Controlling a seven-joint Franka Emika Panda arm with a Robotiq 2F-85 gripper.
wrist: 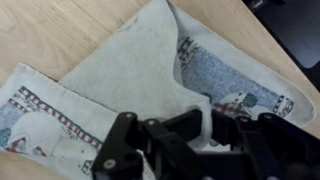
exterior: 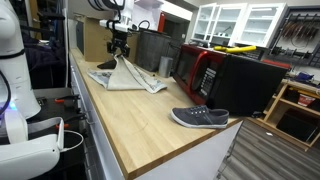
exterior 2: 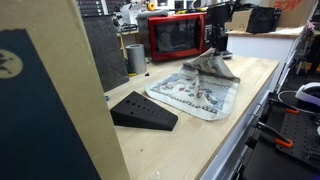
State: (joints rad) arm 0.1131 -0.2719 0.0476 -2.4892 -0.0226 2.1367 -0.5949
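- Your gripper (exterior: 121, 50) is pinched shut on the cloth (exterior: 130, 80), holding one part up in a peak.
- The rest of the cloth lies on the wooden counter (exterior: 150, 125), near the red microwave (exterior 2: 176, 36).

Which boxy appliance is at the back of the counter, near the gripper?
The red microwave. It stands near the gripper, which is shut on the patterned cloth.

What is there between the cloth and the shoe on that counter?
Nothing. In an exterior view, the stretch of counter between the cloth and the shoe is bare wood.
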